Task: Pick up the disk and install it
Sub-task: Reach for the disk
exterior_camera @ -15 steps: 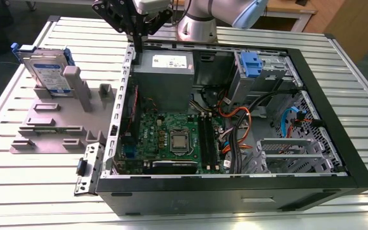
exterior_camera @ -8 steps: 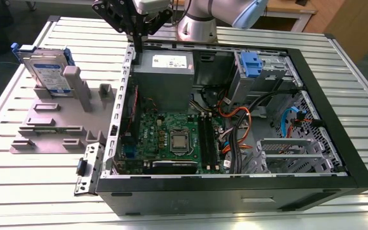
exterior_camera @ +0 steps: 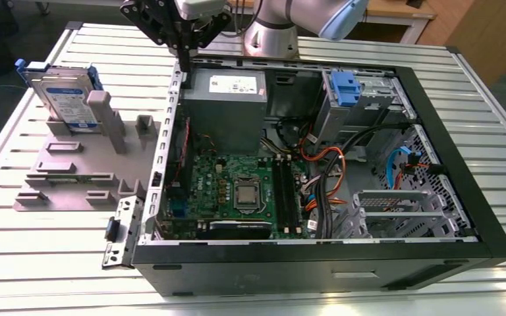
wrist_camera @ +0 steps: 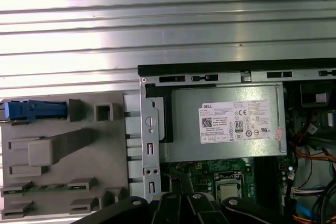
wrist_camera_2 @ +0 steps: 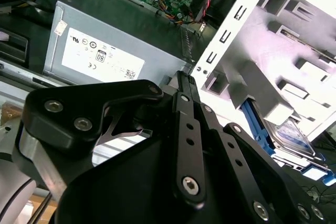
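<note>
While the tool [exterior_camera: 182,60] hangs closed tight, holding nothing, over the open computer case's [exterior_camera: 323,266] edge, the disk [exterior_camera: 63,95] stands upright in the grey fixture [exterior_camera: 60,178] on the counter [exterior_camera: 42,270], at the exterior view's left.

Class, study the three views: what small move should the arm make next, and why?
Probably shift the gripper toward the exterior view's left. It hangs empty over the edge of the computer case, while the disk stands upright in the grey holder, untouched.
</note>
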`<state>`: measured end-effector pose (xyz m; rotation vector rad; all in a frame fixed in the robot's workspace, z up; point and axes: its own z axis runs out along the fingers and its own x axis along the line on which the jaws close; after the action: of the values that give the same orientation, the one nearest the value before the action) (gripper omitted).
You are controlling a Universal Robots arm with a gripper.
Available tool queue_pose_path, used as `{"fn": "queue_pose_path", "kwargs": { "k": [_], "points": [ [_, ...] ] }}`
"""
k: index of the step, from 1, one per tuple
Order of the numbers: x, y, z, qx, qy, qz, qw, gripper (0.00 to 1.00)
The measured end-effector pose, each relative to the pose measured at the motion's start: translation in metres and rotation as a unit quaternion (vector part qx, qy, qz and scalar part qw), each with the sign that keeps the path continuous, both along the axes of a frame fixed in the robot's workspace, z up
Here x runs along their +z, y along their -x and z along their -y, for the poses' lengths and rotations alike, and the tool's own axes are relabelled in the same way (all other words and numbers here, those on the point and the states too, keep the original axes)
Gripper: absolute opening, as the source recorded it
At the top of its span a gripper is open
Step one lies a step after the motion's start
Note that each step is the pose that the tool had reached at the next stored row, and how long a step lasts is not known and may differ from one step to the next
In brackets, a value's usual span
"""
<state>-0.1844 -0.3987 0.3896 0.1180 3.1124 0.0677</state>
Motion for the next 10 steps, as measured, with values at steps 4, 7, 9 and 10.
{"fn": "queue_pose_path", "kwargs": {
  "k": [4, 7, 9, 10],
  "points": [
    [-0.0001, 0.0033, 0.0, 0.0, 0.0, 0.0, 1.0, 0.11],
    [-0.0001, 0.0068, 0.0, 0.0, 0.0, 0.0, 1.0, 0.11],
    [-0.0002, 0.0102, 0.0, 0.0, 0.0, 0.0, 1.0, 0.11],
    [-0.0002, 0.0116, 0.0, 0.0, 0.0, 0.0, 1.0, 0.11]
  ]
}}
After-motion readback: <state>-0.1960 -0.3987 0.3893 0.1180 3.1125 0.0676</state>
